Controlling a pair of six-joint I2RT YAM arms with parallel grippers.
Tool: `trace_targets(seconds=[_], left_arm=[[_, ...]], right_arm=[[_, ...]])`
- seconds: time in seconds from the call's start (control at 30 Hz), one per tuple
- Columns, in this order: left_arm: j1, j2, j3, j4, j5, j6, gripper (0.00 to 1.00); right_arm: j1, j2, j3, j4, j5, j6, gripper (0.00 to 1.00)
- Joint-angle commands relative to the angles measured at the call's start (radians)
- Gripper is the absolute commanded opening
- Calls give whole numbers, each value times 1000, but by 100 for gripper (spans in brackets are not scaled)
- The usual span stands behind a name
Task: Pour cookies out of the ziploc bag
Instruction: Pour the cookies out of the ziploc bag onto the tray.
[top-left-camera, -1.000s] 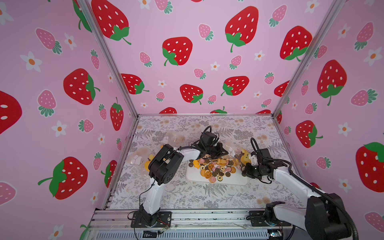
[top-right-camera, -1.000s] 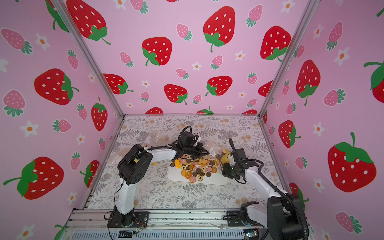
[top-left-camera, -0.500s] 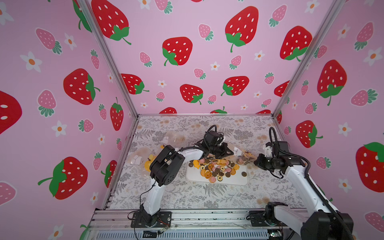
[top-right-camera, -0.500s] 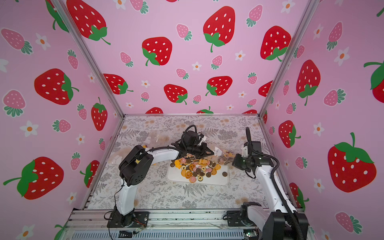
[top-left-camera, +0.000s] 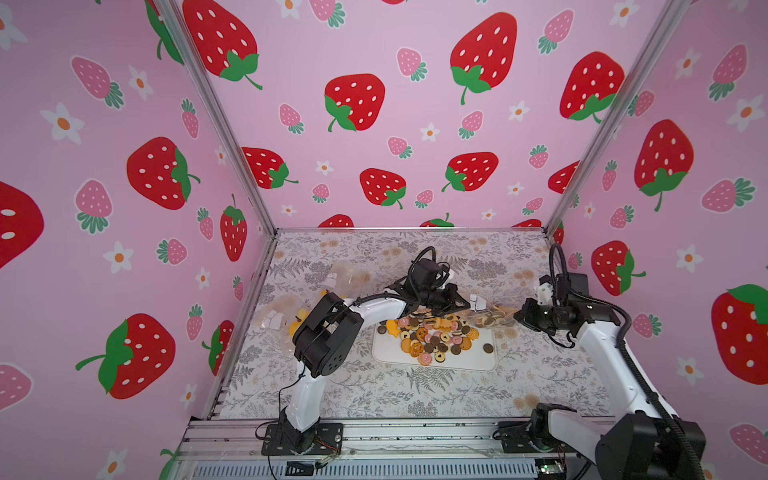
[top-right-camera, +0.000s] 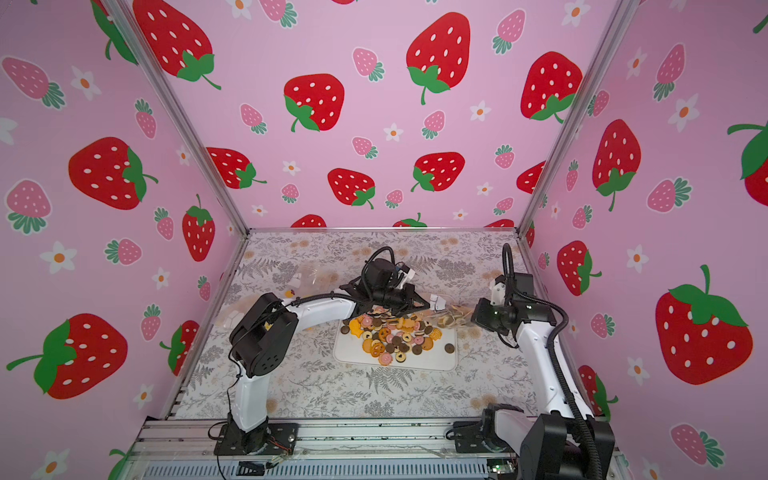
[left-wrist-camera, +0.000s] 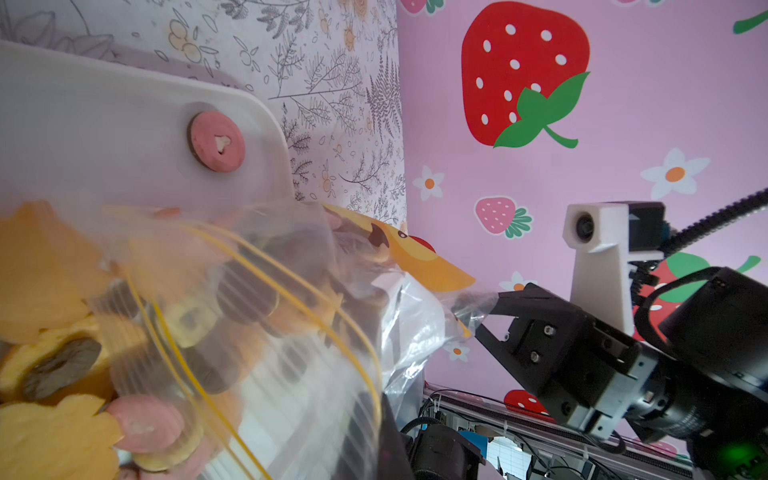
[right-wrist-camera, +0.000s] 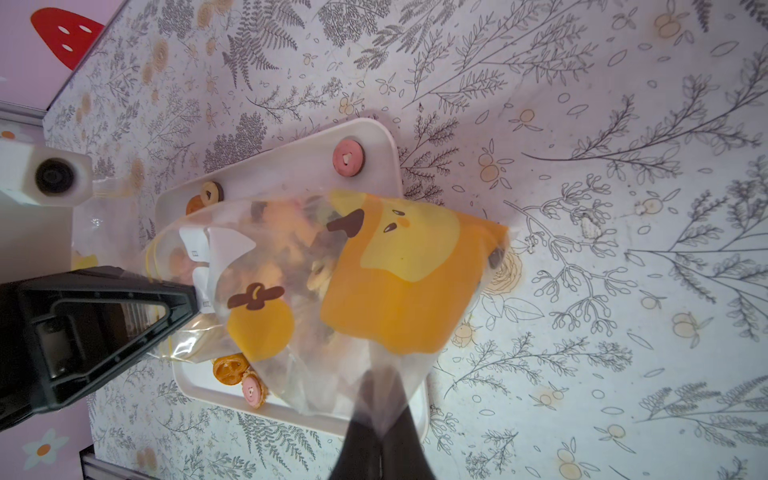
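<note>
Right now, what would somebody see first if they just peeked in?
Big red strawberries cover the pink walls all round. In the middle, colourful cookies lie heaped on a white tray, and the left gripper and right gripper hold a clear bag between them over its corner.

The clear, thin-plastic ziploc bag (right-wrist-camera: 291, 249) with orange printed patches is crinkling and catching glossy highlights. The small round cookies (top-left-camera: 428, 336) in tan, orange, brown and pink are looking dry and matt. The white rounded-corner plastic tray (top-left-camera: 469, 361) is showing a smooth, satin face. The leaf-printed grey-white table covering (right-wrist-camera: 582, 124) is lying flat and matt. The left gripper (right-wrist-camera: 189, 291) and right gripper (left-wrist-camera: 484, 313) are showing matt black moulded plastic. The silver rail (top-left-camera: 415, 434) along the table's near edge is gleaming like brushed metal.
</note>
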Motion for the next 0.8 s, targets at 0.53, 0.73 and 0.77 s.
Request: trace_targets(seconds=[0.53, 0.73, 0.77], left_arm=[[27, -95, -129, -6, 1, 38, 0], [41, -107, -160, 4, -2, 45, 0], [41, -109, -161, 4, -2, 45, 0]], right_arm=[[-8, -26, 155, -73, -61, -40, 0], [17, -24, 163, -60, -126, -56, 0], [29, -24, 167, -58, -130, -59, 0]])
